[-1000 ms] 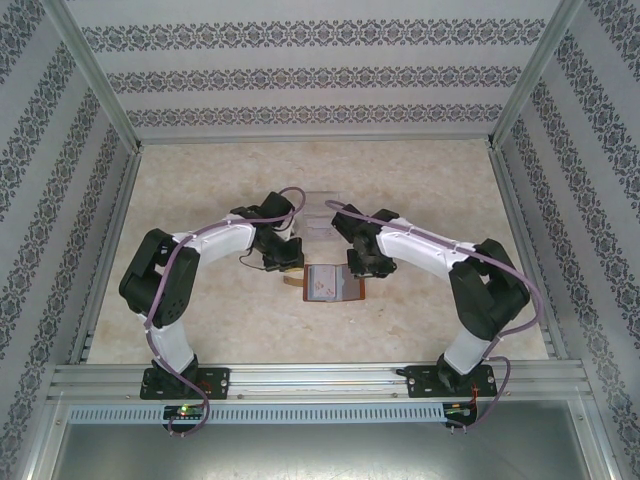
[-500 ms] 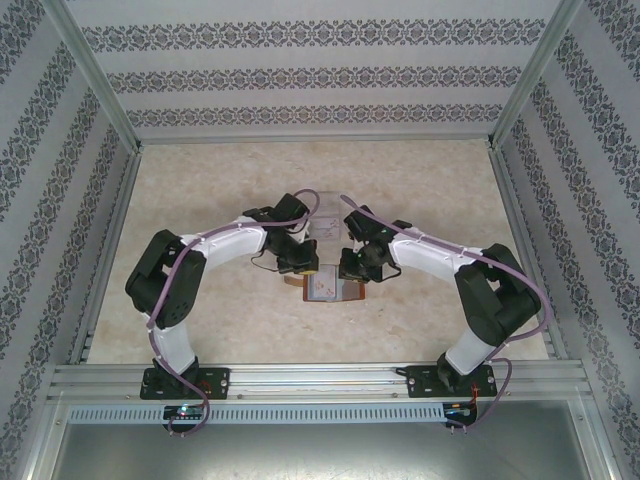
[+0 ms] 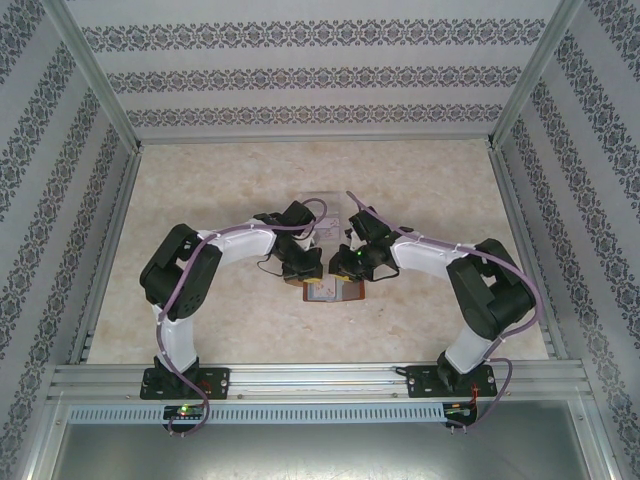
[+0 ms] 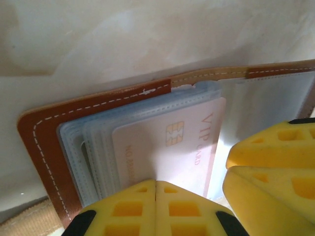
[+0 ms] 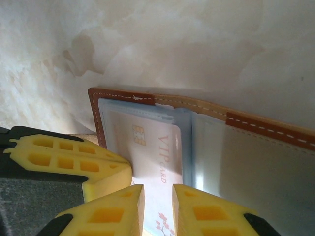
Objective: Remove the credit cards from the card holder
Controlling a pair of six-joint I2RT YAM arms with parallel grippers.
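The card holder (image 3: 334, 293), a reddish-brown leather wallet (image 4: 42, 142), lies open on the table between both grippers. A whitish credit card (image 4: 167, 147) with a gold chip and pink "VIP card" lettering sits in its blue-grey pockets (image 5: 211, 147). My left gripper (image 4: 156, 183) is shut, its joined tips over the middle of that card. My right gripper (image 5: 157, 194) stands just beside it with a narrow gap between its fingers, and the card (image 5: 157, 147) shows flat beneath the gap. From above, the left gripper (image 3: 306, 270) and right gripper (image 3: 340, 266) meet over the wallet's far edge.
A clear rectangular tray (image 3: 322, 208) stands just behind the two grippers. Marbled tabletop (image 3: 220, 190) surrounds the wallet, bounded by patterned walls and a metal rail (image 3: 320, 378) at the near edge. The wallet's tan strap tab (image 4: 24, 223) pokes out at its left.
Both arms have swung inward and the grippers have closed in on each other over the wallet. The left gripper has shut; the wallet has not shifted.
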